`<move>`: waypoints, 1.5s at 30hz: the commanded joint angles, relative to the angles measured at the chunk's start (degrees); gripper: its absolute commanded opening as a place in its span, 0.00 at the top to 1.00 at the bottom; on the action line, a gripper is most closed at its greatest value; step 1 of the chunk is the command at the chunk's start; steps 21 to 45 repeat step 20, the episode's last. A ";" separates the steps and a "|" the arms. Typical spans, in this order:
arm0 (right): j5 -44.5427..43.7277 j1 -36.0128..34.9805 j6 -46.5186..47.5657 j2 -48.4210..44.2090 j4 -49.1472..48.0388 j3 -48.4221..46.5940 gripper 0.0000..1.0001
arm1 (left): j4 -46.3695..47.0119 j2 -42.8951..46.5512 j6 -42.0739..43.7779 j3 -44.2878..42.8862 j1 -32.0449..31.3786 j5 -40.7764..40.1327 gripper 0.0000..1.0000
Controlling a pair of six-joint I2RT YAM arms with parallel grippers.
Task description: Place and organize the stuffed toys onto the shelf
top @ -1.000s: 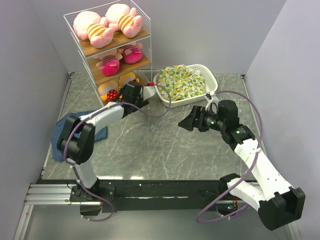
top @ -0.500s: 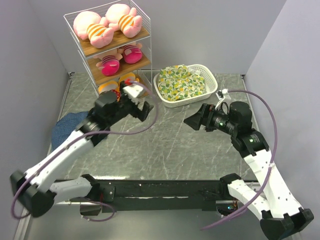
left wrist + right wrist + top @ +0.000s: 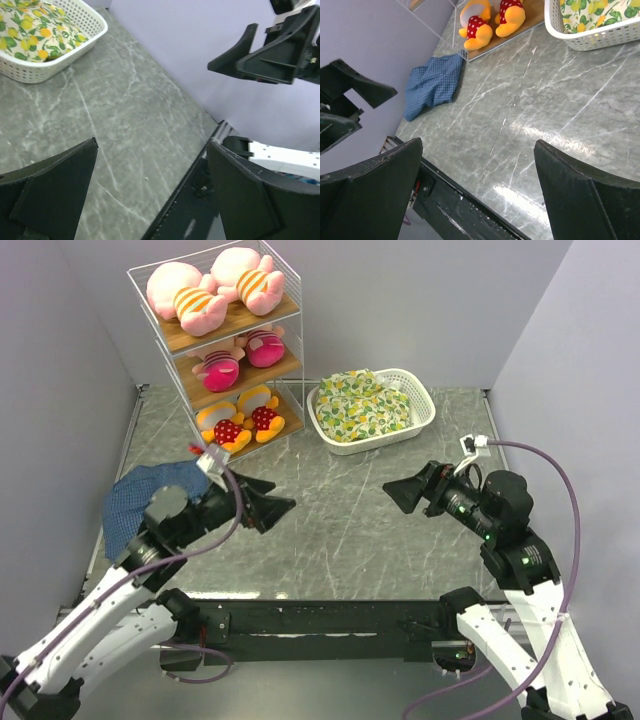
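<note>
Locate the shelf (image 3: 290, 310) at 11 o'clock on the worktop (image 3: 340, 530), loaded two to a tier: pigs (image 3: 190, 295) on top, dolls (image 3: 220, 370) in the middle, orange-yellow animals (image 3: 228, 425) at the bottom. Treat placement as apparently complete. Read the left claw (image 3: 268, 502) at 8 o'clock as spread wide and empty. Read the right claw (image 3: 400, 488) at 4 o'clock likewise, gripping nothing.

Beware of tipping the tall, light-looking rack with a careless sweep of either arm. Beware also of dislodging the animals, lying close to the front lip of the lowest board. Avoid dragging the blue cloth (image 3: 130, 500) at 9 o'clock.

Expect poor sight of the dolls, half masked by the board above. Expect no view of the shelf's rear, nor of the cloth's near edge beneath the left arm (image 3: 100, 610). Disregard the basket (image 3: 428, 408) at 1 o'clock
</note>
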State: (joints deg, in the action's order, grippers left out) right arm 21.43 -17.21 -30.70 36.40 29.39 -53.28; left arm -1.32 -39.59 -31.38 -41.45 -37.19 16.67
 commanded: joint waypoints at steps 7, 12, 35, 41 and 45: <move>-0.51 0.34 0.02 -1.51 -1.79 0.28 0.00 | 5.19 12.61 -8.26 6.38 0.01 -3.75 0.04; -0.43 0.34 0.03 -2.12 -2.31 0.37 0.00 | 3.17 13.05 -7.47 5.25 0.01 -3.57 0.04; -0.33 0.34 -0.50 -3.44 -3.45 -0.08 0.00 | 2.64 13.84 -7.47 5.24 0.01 -3.04 0.04; -0.33 0.34 -0.50 -3.44 -3.45 -0.08 0.00 | 2.64 13.84 -7.47 5.24 0.01 -3.04 0.04; -0.33 0.34 -0.50 -3.44 -3.45 -0.08 0.00 | 2.64 13.84 -7.47 5.24 0.01 -3.04 0.04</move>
